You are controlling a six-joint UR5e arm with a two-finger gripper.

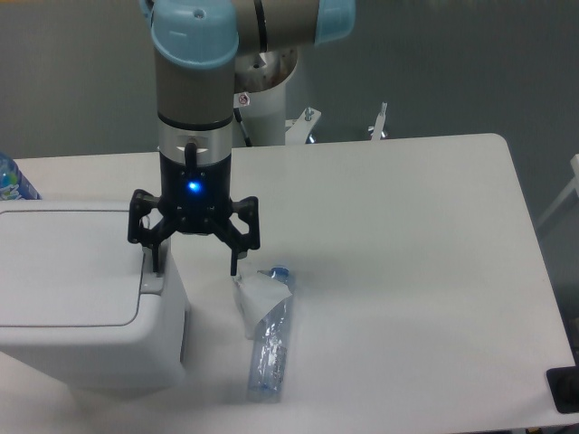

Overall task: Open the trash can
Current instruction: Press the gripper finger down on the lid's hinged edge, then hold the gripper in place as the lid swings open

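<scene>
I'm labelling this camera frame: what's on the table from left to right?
Blue bottle at the edge → trash can → gripper → crushed bottle.

The gripper (196, 266) hung with fingers spread, one finger (157, 258) touching the tab (151, 281) of the closed trash can (86, 307); a crushed bottle (269, 336) lay beside it.

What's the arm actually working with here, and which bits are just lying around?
In the job:
- trash can, lid down
- its push tab, under one finger
- gripper, open

Just lying about:
- crushed clear bottle on the table
- crumpled white paper beside the bottle's cap end
- bottle with blue label, at the left edge
</scene>
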